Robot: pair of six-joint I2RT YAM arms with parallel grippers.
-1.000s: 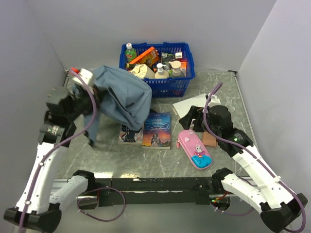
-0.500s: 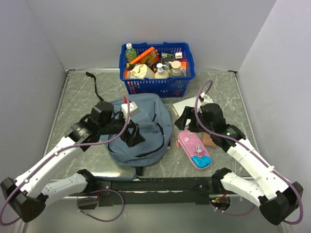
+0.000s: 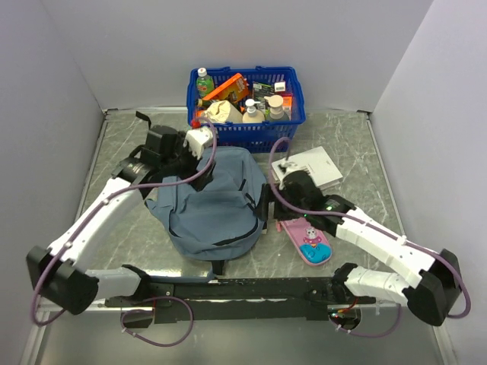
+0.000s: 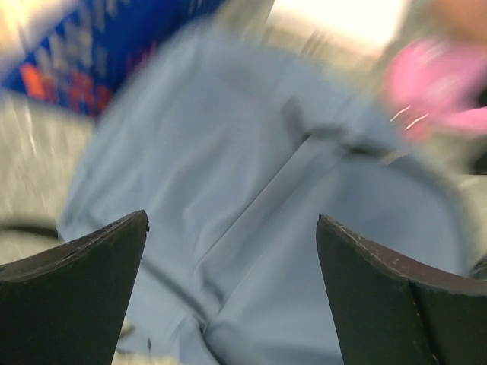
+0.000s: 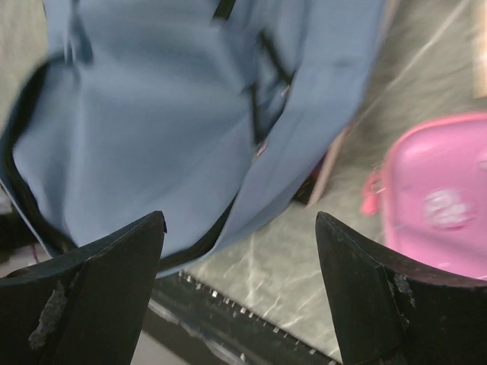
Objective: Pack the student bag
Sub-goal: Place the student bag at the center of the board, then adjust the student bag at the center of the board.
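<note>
We see the student bag (image 3: 217,201) filling the middle of the table (image 3: 358,144), its far edge just beside the blue basket (image 3: 251,135), leaving only a narrow gap between them. On the bag's right flank 2 things crowd in: the pink pencil case (image 3: 310,243) just beside it, and a white pad (image 3: 319,166) behind that. Bare tabletop lies open toward the far right corner and along the left wall (image 3: 53,91).

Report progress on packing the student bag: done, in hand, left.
Done: the student bag lies flat on the table. In hand: nothing gripped; the left gripper and right gripper hover open over it. Left: apparently all the packing; the pink pencil case and white pad lie outside beside it, the blue basket behind is full, and no bag opening shows.
</note>
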